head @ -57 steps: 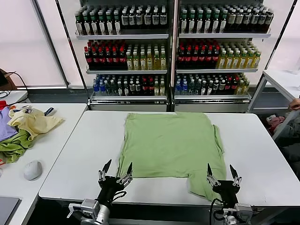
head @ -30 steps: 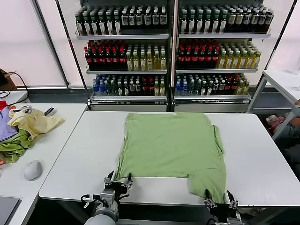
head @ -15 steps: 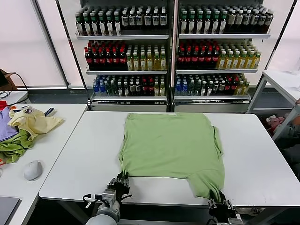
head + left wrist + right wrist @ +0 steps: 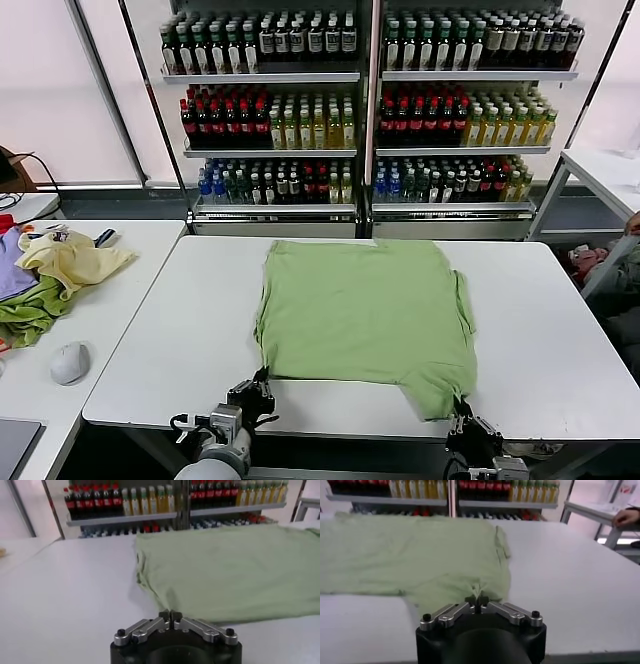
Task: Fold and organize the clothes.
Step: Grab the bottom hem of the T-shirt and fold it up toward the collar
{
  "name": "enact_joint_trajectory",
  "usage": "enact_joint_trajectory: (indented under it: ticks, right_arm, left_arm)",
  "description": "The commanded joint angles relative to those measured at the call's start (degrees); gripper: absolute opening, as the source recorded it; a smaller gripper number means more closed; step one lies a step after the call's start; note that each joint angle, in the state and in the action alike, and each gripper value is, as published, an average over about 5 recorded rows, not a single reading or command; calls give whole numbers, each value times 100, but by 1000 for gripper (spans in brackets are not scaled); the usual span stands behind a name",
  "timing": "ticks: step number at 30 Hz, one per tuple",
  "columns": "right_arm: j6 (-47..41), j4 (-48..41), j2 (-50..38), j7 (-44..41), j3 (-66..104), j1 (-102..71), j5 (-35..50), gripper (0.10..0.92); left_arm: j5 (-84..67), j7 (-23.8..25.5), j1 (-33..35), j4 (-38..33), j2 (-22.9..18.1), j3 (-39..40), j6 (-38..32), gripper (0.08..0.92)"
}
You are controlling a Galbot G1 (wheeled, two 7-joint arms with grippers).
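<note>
The light green shirt (image 4: 365,310) lies spread flat on the white table (image 4: 170,340), its back up, so collar and print are hidden. My left gripper (image 4: 262,384) is at the table's near edge, shut on the shirt's near left corner; in the left wrist view (image 4: 170,615) the cloth (image 4: 225,570) runs right up to the closed fingertips. My right gripper (image 4: 462,416) is at the near edge, shut on the shirt's near right corner; in the right wrist view (image 4: 477,600) a tuft of the shirt (image 4: 420,555) sticks up between the fingertips.
A side table on the left holds a pale yellow garment (image 4: 72,262), darker green and purple cloths (image 4: 28,310) and a mouse (image 4: 70,362). Shelves of bottles (image 4: 370,110) stand behind the table. A person's hand (image 4: 630,225) shows at the far right.
Both grippers were open above the shirt's near edge; the left has dropped, and both have shut on the two near corners. The near right flap has drawn in slightly.
</note>
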Motion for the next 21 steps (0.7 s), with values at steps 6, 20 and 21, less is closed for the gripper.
enact_joint_trajectory:
  ticks: [6, 20, 21]
  right_arm:
    - [217, 138, -241, -88, 117, 450, 158, 129]
    - [-95, -1247, -586, -49, -356, 2532, 250, 129]
    - [-121, -1374, -604, -60, -393, 2660, 243, 129]
  left_arm:
    - [-205, 107, -142, -524, 231, -127, -312, 88]
    - [-536, 72, -1658, 989, 245, 247, -292, 88]
    - [-536, 71, -1755, 1109, 213, 272, -287, 88]
